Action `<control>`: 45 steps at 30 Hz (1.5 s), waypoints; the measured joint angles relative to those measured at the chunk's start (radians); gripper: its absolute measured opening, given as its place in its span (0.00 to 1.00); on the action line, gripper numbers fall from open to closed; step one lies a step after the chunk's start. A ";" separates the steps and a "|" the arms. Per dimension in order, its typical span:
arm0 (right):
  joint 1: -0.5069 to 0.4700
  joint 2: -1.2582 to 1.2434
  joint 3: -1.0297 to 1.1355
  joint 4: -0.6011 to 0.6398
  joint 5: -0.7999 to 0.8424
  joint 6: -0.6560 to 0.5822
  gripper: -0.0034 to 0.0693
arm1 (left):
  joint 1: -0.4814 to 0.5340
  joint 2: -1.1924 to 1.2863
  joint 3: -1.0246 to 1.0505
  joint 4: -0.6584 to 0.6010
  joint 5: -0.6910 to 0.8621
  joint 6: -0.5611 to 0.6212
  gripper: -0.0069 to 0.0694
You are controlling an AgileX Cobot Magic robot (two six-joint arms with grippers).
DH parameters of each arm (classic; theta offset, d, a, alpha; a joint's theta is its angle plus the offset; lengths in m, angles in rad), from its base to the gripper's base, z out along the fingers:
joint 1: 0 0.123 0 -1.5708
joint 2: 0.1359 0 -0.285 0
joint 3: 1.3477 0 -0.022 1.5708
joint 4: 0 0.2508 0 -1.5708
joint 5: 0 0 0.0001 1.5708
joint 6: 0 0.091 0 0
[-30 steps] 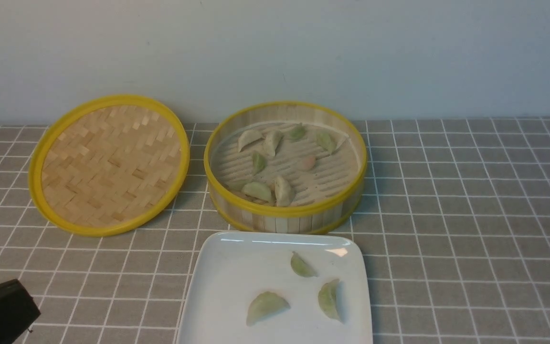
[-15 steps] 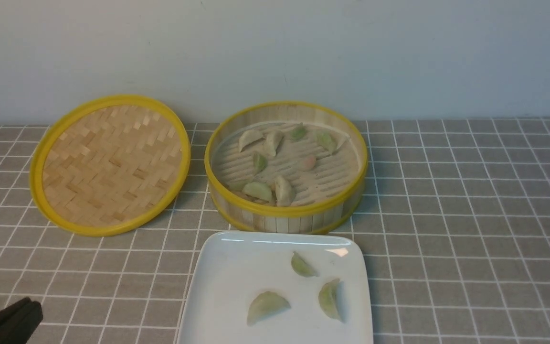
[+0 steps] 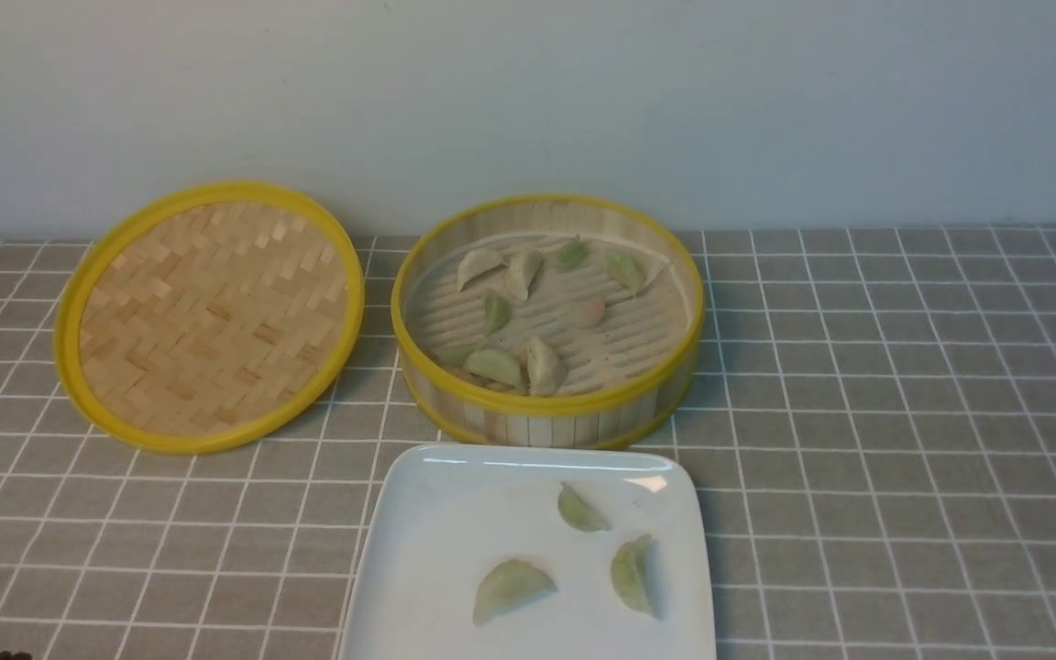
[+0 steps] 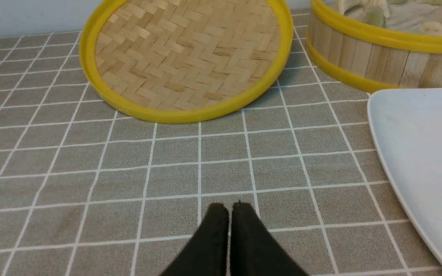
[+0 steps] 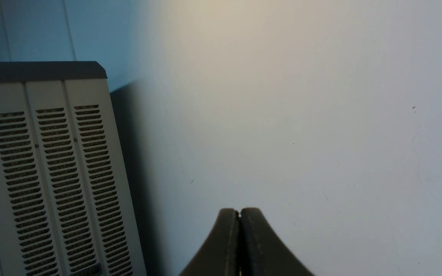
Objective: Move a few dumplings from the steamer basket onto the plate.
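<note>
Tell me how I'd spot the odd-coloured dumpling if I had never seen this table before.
Find the round bamboo steamer basket with yellow rims, just beyond the white square plate. Look at its slatted floor, slightly right of centre. The pinkish dumpling lies there alone, while every other dumpling in the basket is pale green or cream.
</note>
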 joint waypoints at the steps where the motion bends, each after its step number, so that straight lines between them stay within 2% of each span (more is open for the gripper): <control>1: 0.000 0.000 0.000 0.000 0.000 0.000 0.03 | 0.000 0.000 0.000 0.000 0.000 -0.001 0.08; 27: 0.000 0.000 0.000 -0.001 0.000 0.000 0.03 | 0.000 0.000 0.000 0.000 0.000 -0.003 0.08; 34: -0.024 -0.011 0.036 -0.088 0.057 -0.003 0.03 | 0.000 0.000 0.000 0.001 0.000 -0.003 0.08; 37: -0.164 -0.013 0.122 -0.112 0.076 -0.006 0.03 | 0.000 0.000 0.000 0.001 0.000 -0.003 0.08; 38: -0.245 -0.013 0.172 -0.112 0.080 -0.003 0.03 | 0.000 0.000 0.000 0.001 0.000 -0.003 0.08; 40: -0.327 -0.013 0.225 -0.112 0.086 0.002 0.03 | 0.000 0.000 0.000 0.001 0.000 -0.003 0.08; 42: -0.456 -0.013 0.321 -0.111 0.093 0.015 0.03 | 0.000 0.000 0.000 0.001 0.000 -0.003 0.08; 45: -0.565 -0.013 0.418 -0.111 0.108 0.027 0.03 | 0.000 0.000 0.000 0.001 0.000 -0.003 0.08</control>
